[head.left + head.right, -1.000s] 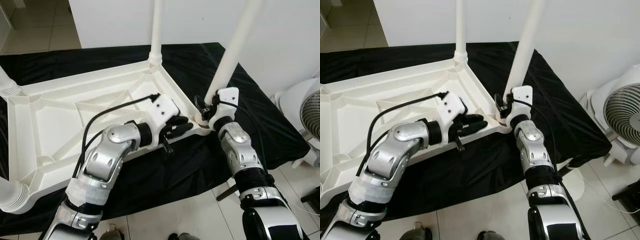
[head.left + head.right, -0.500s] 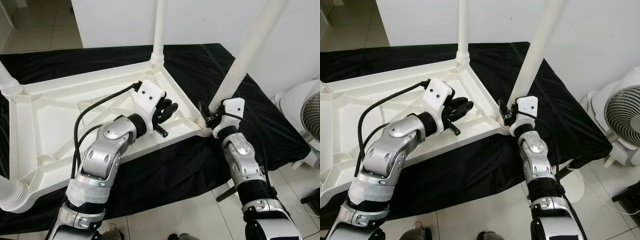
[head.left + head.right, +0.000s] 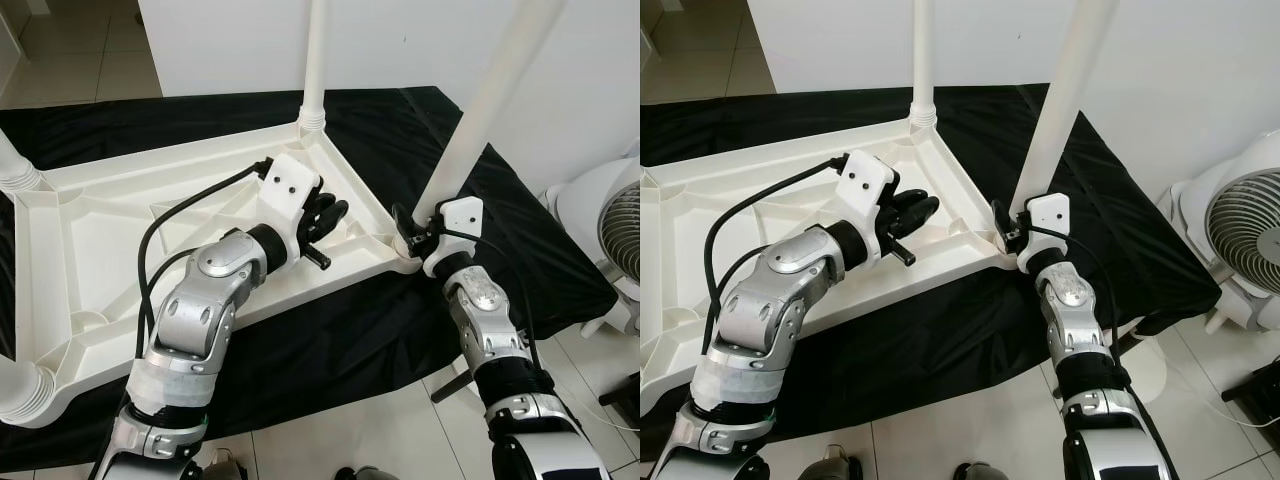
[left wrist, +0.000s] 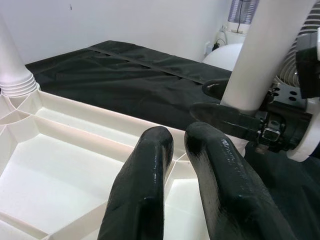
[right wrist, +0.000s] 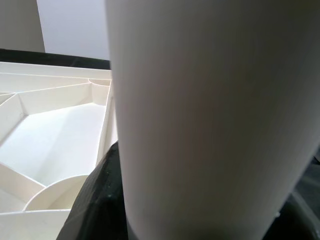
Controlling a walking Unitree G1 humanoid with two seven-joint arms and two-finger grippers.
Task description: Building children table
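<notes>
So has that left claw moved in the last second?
Yes. The left gripper has come away from the near rim of the upturned tabletop, inward over its ribbed underside, toward the far corner leg. Its fingers are shut on nothing.

The left tool [image 3: 322, 215] is no longer down at the near rim of the upturned white table [image 3: 90, 235]; it now sits further in, raised over the ribbed underside, its two black fingers [image 4: 150, 185] pressed together and pointing toward the corner. The white leg [image 3: 478, 115] held by the right tool [image 3: 408, 228] at that near right corner now leans a little more away from the tabletop, and the right forearm has shifted slightly with it.
</notes>
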